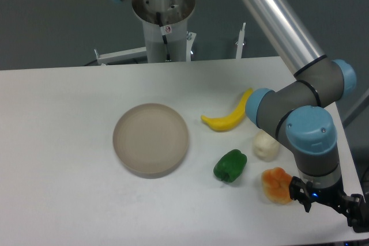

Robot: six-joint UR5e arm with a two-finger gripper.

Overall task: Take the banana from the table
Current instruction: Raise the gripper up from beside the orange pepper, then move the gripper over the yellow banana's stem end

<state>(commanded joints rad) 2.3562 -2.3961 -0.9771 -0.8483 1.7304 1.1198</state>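
You can't read the gripper here: it sits at the bottom right corner, dark and partly cut off by the frame edge, so whether its jaws are apart or closed, or whether anything is in them, can't be told. Just to its left lies the lumpy orange fruit, close beside the wrist. The arm folds down over the right side of the table, its grey and blue joints covering one tip of the banana. Farther in you see the green pepper and a pale white item partly behind the arm. The banana lies flat on the table, right of the round beige plate, apart from it.
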